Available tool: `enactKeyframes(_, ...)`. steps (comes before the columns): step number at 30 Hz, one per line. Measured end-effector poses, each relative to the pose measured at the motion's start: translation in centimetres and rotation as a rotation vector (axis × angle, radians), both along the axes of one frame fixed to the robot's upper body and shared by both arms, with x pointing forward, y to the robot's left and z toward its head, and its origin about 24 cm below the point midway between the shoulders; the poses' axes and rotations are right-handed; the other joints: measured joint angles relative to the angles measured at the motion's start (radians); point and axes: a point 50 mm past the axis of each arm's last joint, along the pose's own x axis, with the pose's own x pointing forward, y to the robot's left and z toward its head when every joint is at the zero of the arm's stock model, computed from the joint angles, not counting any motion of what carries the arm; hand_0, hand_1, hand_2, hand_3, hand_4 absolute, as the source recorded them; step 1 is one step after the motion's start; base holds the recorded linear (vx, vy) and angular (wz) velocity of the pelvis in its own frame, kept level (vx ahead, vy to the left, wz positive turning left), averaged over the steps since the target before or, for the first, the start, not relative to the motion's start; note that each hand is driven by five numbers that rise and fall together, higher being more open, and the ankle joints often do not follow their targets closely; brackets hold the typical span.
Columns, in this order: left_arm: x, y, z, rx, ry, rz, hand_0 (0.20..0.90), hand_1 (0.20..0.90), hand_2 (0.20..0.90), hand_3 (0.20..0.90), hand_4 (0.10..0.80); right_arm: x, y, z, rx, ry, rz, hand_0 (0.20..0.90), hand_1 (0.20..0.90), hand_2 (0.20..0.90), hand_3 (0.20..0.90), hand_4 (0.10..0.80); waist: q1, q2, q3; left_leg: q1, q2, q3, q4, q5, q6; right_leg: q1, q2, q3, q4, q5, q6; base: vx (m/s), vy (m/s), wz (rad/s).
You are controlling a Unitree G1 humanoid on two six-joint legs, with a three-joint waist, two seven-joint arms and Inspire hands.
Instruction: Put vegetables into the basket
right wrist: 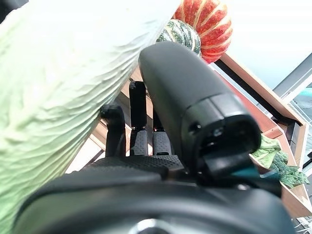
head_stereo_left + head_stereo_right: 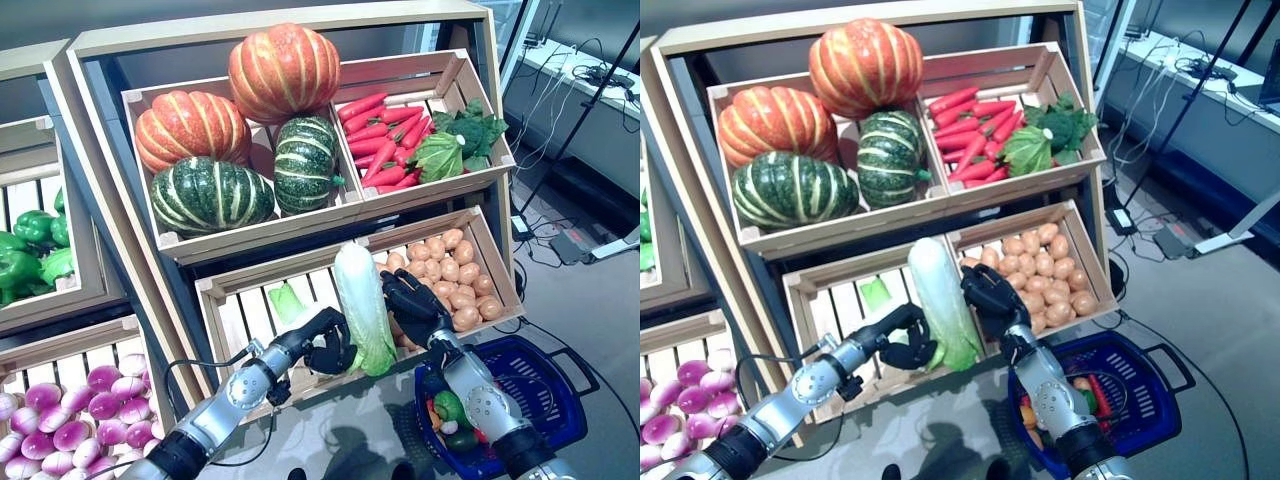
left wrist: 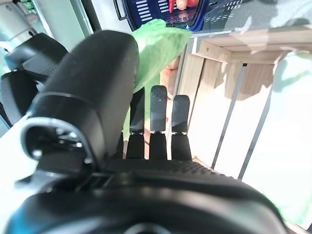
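Cabbage [image 2: 362, 305] between 2 hands, basket [image 2: 560, 400] right, probably lower.

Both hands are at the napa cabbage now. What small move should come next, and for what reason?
Probably carry the napa cabbage toward the robot's right and lower it over the blue basket. The left hand and right hand flank it, pressed between them, upright in front of the lower crate, and the basket sits below the right arm with some vegetables already inside.

Mock greengrocer's stall inside a lab, slanted wooden display crates [image 2: 300, 215] of pumpkins [image 2: 283, 70], red peppers [image 2: 385, 140], potatoes [image 2: 455, 275], blue shopping basket [image 2: 545, 400], cable-strewn bench [image 2: 590, 75] behind
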Motion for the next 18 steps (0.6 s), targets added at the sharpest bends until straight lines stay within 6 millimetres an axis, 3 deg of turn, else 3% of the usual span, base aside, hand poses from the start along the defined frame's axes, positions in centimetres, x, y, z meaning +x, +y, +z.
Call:
enactKeyframes(11,0.07,0.09,0.06,0.021,-0.031,0.019,0.3,0.3,0.3,0.3,0.4,0.0,0.02,0.01,0.001,-0.003,0.003,0.3,0.3,0.3,0.3,0.4,0.001,-0.004,-0.003,-0.002,0.0,0.0,0.0,0.0,0.0,-0.002,0.0,0.0,0.0,0.0,0.0,0.0,0.0,0.0)
enactKeyframes(12,0.09,0.12,0.08,0.028,-0.042,0.025,0.3,0.3,0.3,0.3,0.4,0.0,0.02,0.01,0.001,-0.003,0.003,0.361,0.361,0.361,0.361,0.441,0.001,-0.005,-0.003,-0.002,0.0,0.0,0.0,0.0,0.0,-0.002,0.0,-0.001,0.0,0.0,0.0,0.0,0.0,0.0)
enactKeyframes(13,0.11,0.16,0.11,0.029,-0.051,0.034,0.3,0.3,0.3,0.3,0.4,0.0,0.02,0.02,0.001,-0.003,0.003,0.712,0.712,0.712,0.712,0.675,0.001,-0.005,-0.003,-0.002,0.0,-0.001,0.0,0.0,0.0,-0.002,0.0,-0.001,0.0,0.0,0.0,0.0,0.0,0.0)
enactKeyframes(14,0.13,0.23,0.13,0.03,-0.058,0.043,0.3,0.3,0.3,0.3,0.4,0.01,-0.01,0.03,0.001,-0.004,0.002,0.9,0.9,0.9,0.9,0.8,0.002,-0.006,-0.004,-0.002,0.0,-0.001,0.0,0.0,0.0,-0.001,0.0,-0.001,0.0,0.0,0.0,0.0,0.0,0.0)
enactKeyframes(18,0.25,0.57,0.26,0.039,-0.094,0.083,0.3,0.3,0.3,0.3,0.4,0.02,-0.06,0.05,0.001,-0.005,0.001,0.9,0.9,0.9,0.9,0.8,0.003,-0.007,-0.004,-0.003,0.0,-0.001,0.0,0.0,0.0,-0.001,0.0,-0.002,0.0,0.0,0.0,0.0,0.0,0.0)
